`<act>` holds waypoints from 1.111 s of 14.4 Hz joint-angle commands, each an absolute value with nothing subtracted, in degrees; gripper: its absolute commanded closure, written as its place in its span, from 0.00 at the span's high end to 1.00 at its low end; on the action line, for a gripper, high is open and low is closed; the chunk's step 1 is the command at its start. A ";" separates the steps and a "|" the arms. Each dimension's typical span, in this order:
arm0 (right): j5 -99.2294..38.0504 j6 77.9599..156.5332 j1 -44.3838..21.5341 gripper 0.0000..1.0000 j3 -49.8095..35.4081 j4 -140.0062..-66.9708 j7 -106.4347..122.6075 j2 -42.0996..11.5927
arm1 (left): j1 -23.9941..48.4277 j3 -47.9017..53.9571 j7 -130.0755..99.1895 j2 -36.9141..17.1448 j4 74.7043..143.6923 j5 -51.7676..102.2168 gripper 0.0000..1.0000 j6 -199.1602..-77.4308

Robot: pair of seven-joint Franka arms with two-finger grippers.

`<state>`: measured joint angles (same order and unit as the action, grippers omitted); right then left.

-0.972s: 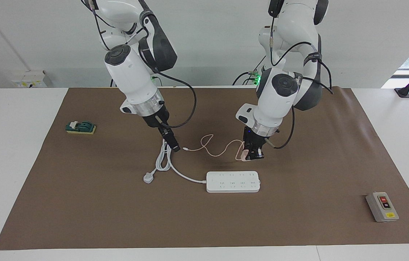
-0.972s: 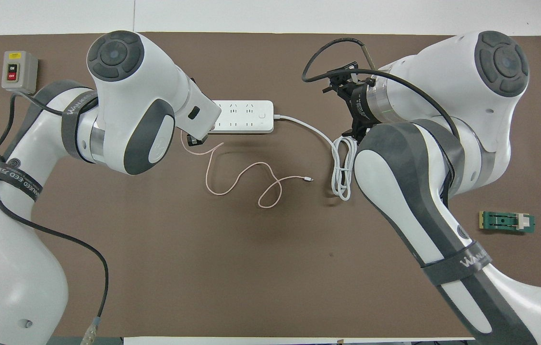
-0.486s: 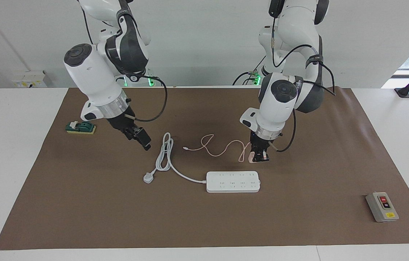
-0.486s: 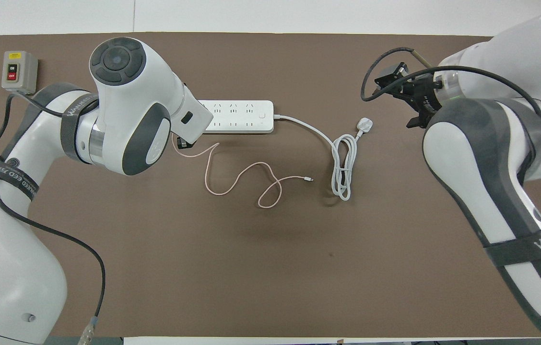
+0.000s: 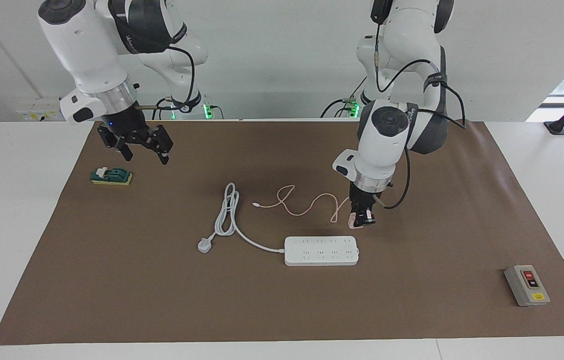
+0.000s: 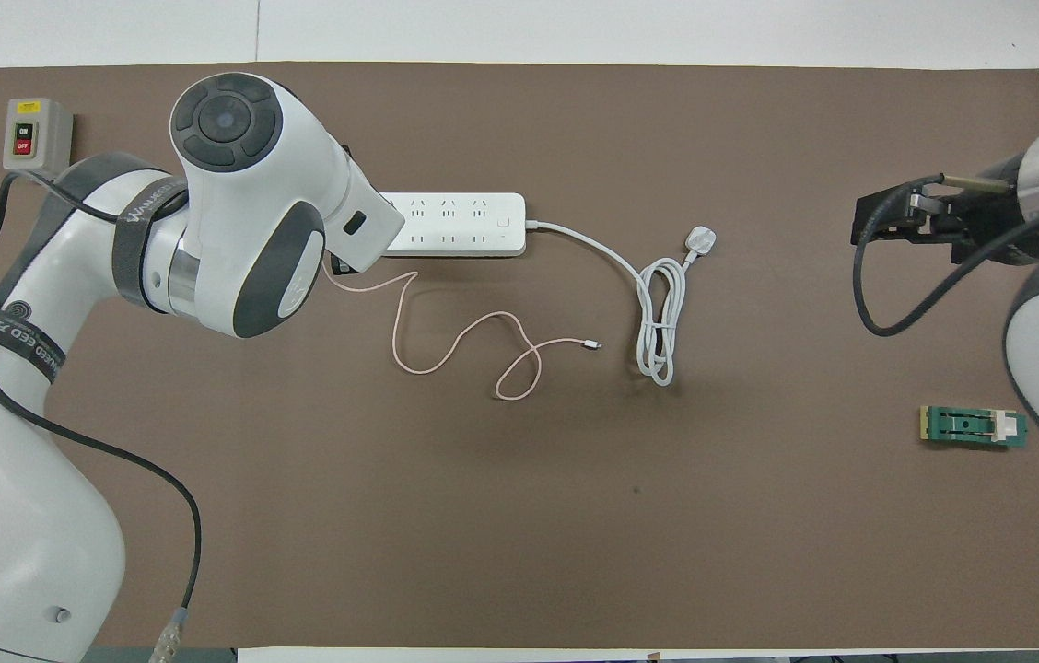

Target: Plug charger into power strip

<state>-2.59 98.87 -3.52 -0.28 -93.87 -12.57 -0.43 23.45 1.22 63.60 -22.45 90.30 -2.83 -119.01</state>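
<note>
The charger [image 5: 352, 220] is hanging in the jaws of the left gripper [image 5: 360, 219], which are pinching its small pink body. It is up in the air, over the brown mat just beside the power strip [image 5: 321, 250], on the side nearer to the robots and toward the left arm's end of the strip. Its thin pink cable [image 5: 296, 201] is trailing from the gripper and lying in loose loops on the mat. The power strip is lying flat on the worktop with its sockets facing up, and its thick white cord [image 5: 229, 217] is running to a coil and a three-pin plug [image 5: 204, 245].

The right gripper [image 5: 140, 142] is moving away with its jaws spread and empty, high over the mat near a green block [image 5: 111, 175].

I judge the step in hand to be carrying the charger to the strip. The next move is calling for the charger to come directly over one socket, with the pins pointing down and aligned, then a straight press down. The strip is not held, so it may be sliding.
</note>
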 commanded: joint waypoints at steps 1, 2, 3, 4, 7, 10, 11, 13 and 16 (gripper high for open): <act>1.04 96.78 -1.50 1.00 -1.14 -94.75 -4.42 1.05 | 23.20 1.23 61.80 -22.23 91.85 -4.04 0.00 -122.25; 1.84 96.07 -1.32 1.00 -1.14 -94.66 -3.35 1.14 | 23.46 1.23 61.27 -22.85 91.76 -4.04 0.00 -122.43; 1.93 94.93 -0.54 1.00 -1.14 -94.66 -2.73 1.14 | 23.55 1.23 61.09 -23.46 91.76 -4.04 0.00 -123.65; 1.93 93.36 -0.01 1.00 -1.14 -94.66 -2.64 1.32 | 23.64 1.23 61.08 -24.16 91.76 -4.04 0.00 -124.97; 1.93 91.76 -0.26 1.00 -1.23 -94.66 -3.34 1.76 | 23.20 1.23 60.38 -24.70 91.93 -3.96 0.00 -125.68; 1.15 91.58 -0.35 1.00 -1.32 -94.75 -3.78 2.11 | 23.47 1.23 59.86 -25.84 92.02 -3.96 0.00 -126.91; 1.06 91.41 -0.35 1.00 -1.32 -94.75 -4.04 2.11 | 23.55 1.23 59.77 -25.93 92.02 -3.96 0.00 -127.00; 0.88 90.97 -0.18 1.00 -1.41 -94.57 -4.13 2.02 | 23.47 1.23 58.54 -26.28 92.98 -4.04 0.00 -128.75; 0.18 90.35 -0.26 1.00 -1.41 -94.04 -4.22 1.76 | 23.64 1.23 58.71 -26.19 94.13 -4.13 0.00 -129.11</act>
<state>1.07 91.57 -1.07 -0.71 -94.01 -4.21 1.13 23.53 1.33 60.06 -26.52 92.99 -2.84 -127.50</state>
